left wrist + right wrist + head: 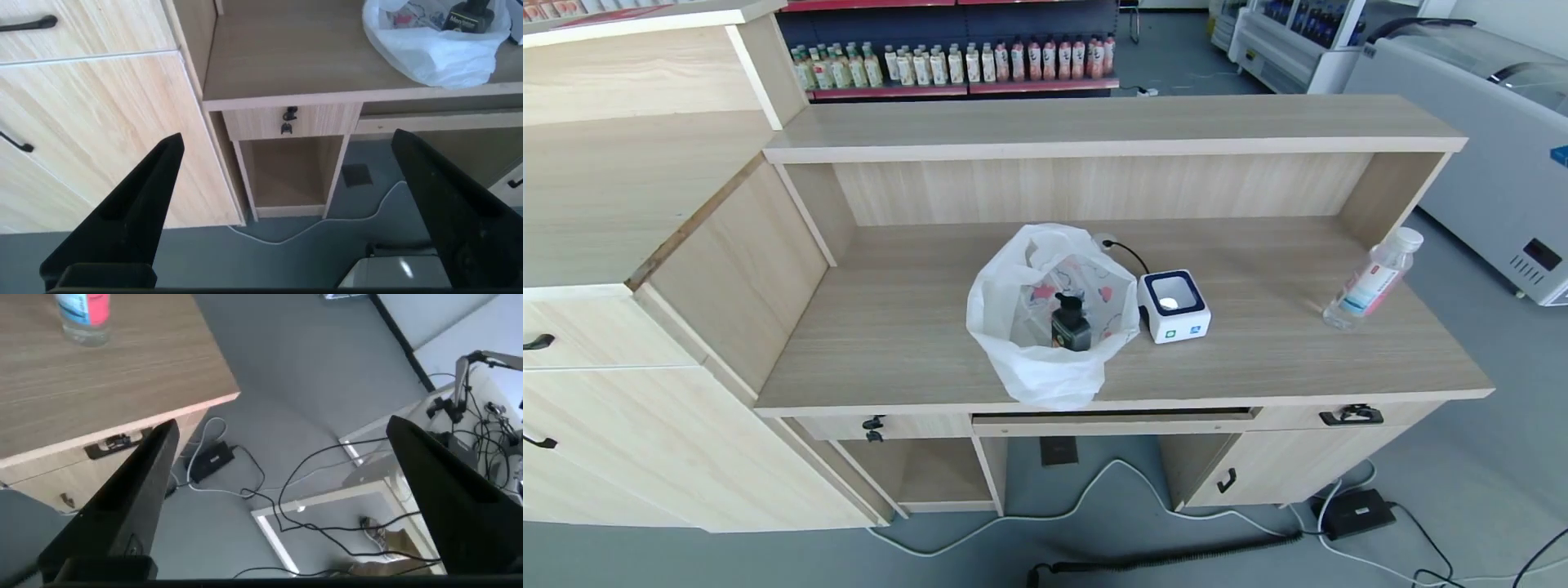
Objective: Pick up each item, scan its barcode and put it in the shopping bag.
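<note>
A white plastic shopping bag (1045,327) stands open in the middle of the wooden counter (1258,343), with a dark pump bottle (1070,322) upright inside it. Just right of the bag sits a white and navy barcode scanner (1173,305). A clear water bottle (1372,279) with a red and blue label stands near the counter's right end; its base shows as the water bottle (83,312). My left gripper (286,212) hangs open off the counter's front left, over the floor, with the bag (437,45) beyond it. My right gripper (282,506) is open over the floor off the counter's right corner.
The counter has a raised back shelf (1111,131) and a tall cabinet (629,245) on its left. Drawers with black handles (1351,416) run under the front edge. Cables and a black power brick (1356,513) lie on the grey floor. Freezers (1486,122) stand at the right.
</note>
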`<state>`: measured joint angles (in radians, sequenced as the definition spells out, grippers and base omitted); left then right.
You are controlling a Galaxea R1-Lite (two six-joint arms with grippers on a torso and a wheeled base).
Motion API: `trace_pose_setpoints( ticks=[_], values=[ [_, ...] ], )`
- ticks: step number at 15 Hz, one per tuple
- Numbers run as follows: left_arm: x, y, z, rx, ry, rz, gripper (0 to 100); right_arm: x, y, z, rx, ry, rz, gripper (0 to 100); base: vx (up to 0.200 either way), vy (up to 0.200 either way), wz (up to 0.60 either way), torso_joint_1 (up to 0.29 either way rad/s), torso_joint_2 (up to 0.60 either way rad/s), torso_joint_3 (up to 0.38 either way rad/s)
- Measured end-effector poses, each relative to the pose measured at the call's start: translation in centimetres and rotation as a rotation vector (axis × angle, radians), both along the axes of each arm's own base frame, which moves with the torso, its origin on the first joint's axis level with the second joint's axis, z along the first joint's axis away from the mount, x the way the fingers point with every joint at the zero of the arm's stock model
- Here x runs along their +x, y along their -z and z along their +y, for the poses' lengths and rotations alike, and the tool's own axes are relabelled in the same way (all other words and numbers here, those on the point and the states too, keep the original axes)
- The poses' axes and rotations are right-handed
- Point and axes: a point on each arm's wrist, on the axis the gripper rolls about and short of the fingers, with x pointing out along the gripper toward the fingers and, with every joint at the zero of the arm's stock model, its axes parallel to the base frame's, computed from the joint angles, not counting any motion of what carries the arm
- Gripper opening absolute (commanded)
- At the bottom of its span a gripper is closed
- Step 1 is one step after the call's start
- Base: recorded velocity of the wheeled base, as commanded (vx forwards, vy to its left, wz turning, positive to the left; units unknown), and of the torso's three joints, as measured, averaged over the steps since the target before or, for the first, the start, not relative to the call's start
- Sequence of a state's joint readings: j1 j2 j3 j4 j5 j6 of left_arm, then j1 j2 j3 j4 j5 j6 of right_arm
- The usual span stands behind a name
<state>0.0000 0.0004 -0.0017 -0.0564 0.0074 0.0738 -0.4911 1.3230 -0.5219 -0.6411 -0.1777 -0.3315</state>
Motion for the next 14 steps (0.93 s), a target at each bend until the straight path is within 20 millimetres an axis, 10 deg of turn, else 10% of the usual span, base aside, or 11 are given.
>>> trace_pose_setpoints(
  ticks=[9, 14],
  values=[
    [0.0, 0.0, 0.0, 0.000, 0.000, 0.000, 100, 12.0, 2.6, -7.9, 0.074, -0.168, -0.036, 100, 0.000, 0.000, 0.00, 0.000, 0.00, 0.000],
    [0.0, 0.0, 0.0, 0.000, 0.000, 0.000, 100, 17.2, 4.3, -7.3, 0.107, -0.358, -0.118, 100, 0.000, 0.000, 0.00, 0.000, 0.00, 0.000]
  ],
)
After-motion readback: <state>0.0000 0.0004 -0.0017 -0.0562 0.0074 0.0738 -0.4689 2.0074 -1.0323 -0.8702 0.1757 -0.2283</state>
